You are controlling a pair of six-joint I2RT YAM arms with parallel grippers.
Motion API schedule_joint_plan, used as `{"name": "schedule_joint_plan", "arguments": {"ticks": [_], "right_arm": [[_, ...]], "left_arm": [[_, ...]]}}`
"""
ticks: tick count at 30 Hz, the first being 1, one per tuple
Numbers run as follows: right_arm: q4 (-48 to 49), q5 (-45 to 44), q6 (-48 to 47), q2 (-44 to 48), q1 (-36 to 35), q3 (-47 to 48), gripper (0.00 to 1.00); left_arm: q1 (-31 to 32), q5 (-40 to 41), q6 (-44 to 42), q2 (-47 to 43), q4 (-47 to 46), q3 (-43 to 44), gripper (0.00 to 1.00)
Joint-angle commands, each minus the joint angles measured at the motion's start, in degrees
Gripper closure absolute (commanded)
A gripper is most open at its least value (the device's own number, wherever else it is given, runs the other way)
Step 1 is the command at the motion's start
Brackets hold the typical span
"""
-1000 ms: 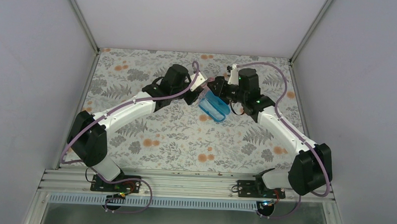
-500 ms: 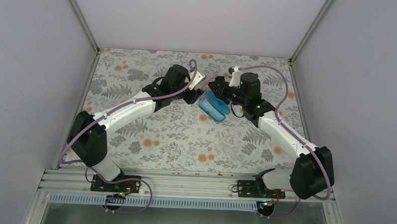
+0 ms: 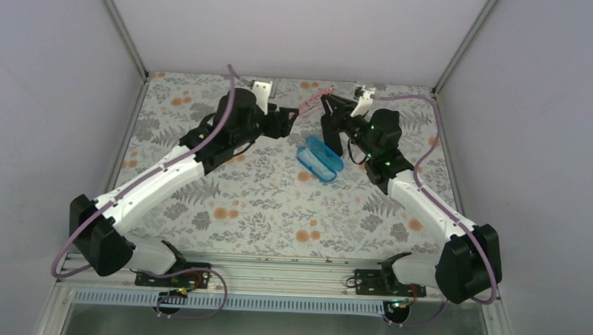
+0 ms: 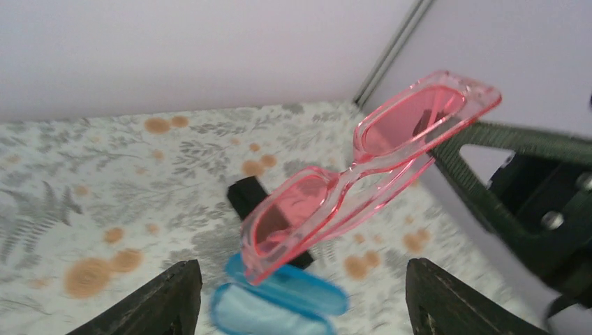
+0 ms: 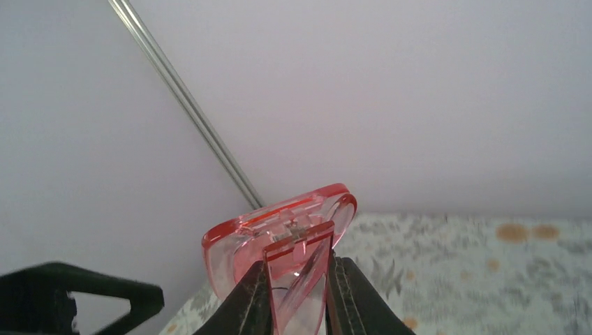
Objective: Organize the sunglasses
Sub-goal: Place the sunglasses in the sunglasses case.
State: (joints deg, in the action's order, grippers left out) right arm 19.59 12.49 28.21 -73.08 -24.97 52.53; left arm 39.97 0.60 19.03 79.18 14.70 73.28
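Sunglasses [image 4: 356,171]: one slim pair; translucent pink-red frame, pink tinted lenses, narrow oblong rims; no damage visible; arms appear folded behind the front; held aloft, clear of the table [image 3: 263,196], above its far middle part; tilted in the left wrist view, the gripped end higher; that end is pinched between the closed fingers of the right gripper [image 5: 297,296].

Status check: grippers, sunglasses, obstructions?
Right gripper shut on sunglasses, held aloft. Left gripper open, facing them, not touching. Open blue case below; no obstruction seen.
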Motion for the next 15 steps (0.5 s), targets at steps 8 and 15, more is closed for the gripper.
{"name": "schedule_joint_plan", "arguments": {"ticks": [8, 15], "right_arm": [[29.1, -5.1, -9.6, 0.0, -2.5, -4.0, 0.87], [37.1, -7.7, -15.1, -3.4, -4.4, -4.3, 0.88]], "left_arm": [[-3.4, -21.2, 59.0, 3.3, -25.2, -3.2, 0.29], [-3.8, -19.1, 69.1, 4.2, -32.5, -3.7, 0.39]]}}
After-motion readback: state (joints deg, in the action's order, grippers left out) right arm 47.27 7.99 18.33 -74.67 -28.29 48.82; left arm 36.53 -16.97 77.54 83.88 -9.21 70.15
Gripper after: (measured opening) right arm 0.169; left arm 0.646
